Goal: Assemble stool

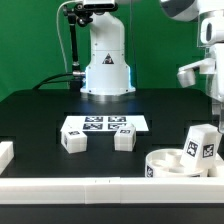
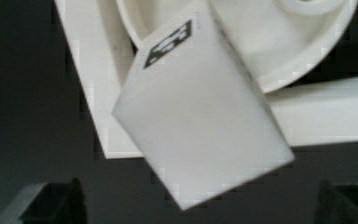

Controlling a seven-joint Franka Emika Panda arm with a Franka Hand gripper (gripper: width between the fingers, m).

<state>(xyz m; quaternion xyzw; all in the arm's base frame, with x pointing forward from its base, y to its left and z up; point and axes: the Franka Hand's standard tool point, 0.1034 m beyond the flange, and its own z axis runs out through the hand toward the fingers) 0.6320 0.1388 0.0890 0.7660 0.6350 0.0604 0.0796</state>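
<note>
The round white seat (image 1: 168, 160) lies at the exterior view's front right. A white leg (image 1: 200, 143) with square tags stands on it, tilted a little. Two more small white legs (image 1: 72, 140) (image 1: 124, 138) lie loose on the black table in front of the marker board. The arm's hand (image 1: 205, 72) hangs above the seat at the right edge, its fingers mostly cut off. In the wrist view the tagged leg (image 2: 194, 120) fills the middle, with the seat's rim (image 2: 309, 40) behind it. My gripper (image 2: 202, 208) is open; its dark fingers (image 2: 51, 203) stand wide of the leg's end, not touching it.
The marker board (image 1: 100, 124) lies flat mid-table in front of the robot base (image 1: 105, 70). A long white rail (image 1: 70, 187) runs along the front edge, and another white rail piece (image 1: 5, 152) sits at the left edge.
</note>
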